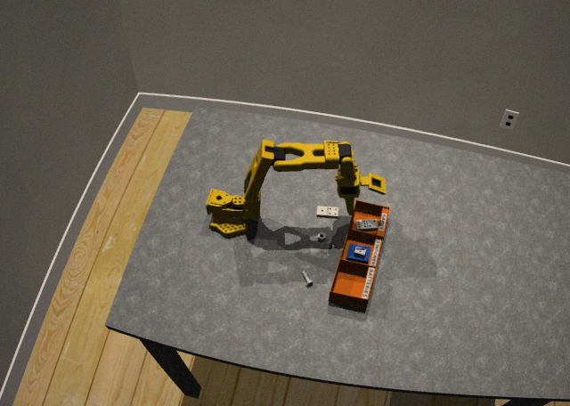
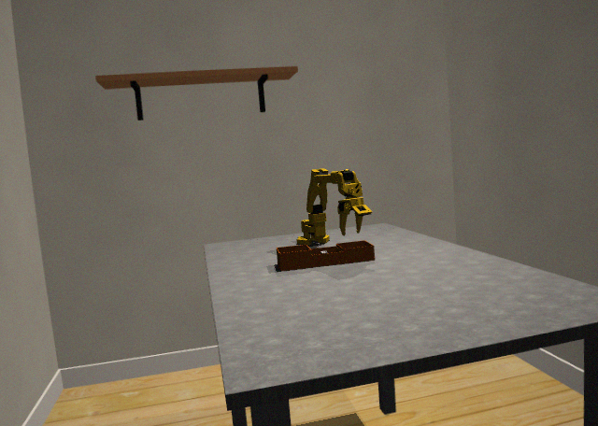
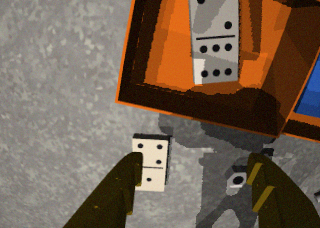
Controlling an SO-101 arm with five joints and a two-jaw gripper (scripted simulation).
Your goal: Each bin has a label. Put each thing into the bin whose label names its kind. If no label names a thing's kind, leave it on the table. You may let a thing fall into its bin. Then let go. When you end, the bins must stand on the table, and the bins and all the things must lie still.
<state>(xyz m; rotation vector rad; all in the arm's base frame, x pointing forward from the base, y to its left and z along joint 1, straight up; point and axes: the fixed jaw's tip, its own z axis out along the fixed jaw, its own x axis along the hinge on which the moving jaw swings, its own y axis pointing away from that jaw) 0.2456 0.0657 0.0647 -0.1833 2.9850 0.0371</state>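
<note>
A row of three orange bins [image 1: 360, 255] stands on the table, labelled GAMES, STATIONERY and BATTERIES. A grey domino [image 1: 367, 224] lies in the GAMES bin [image 3: 214, 42]; it also shows in the wrist view [image 3: 215, 35]. A blue item [image 1: 358, 252] lies in the middle bin. The BATTERIES bin [image 1: 352, 284] holds nothing. A white domino [image 1: 328, 210] lies on the table left of the GAMES bin; in the wrist view [image 3: 151, 162] it sits beside the left finger. My gripper [image 1: 347, 201] hovers above the table near the GAMES bin, open and empty [image 3: 195, 168].
A dark nut [image 1: 321, 236] lies on the table in the arm's shadow, and shows by the right finger in the wrist view [image 3: 236, 180]. A grey bolt [image 1: 306, 278] lies nearer the front. The arm's base [image 1: 225, 210] stands to the left.
</note>
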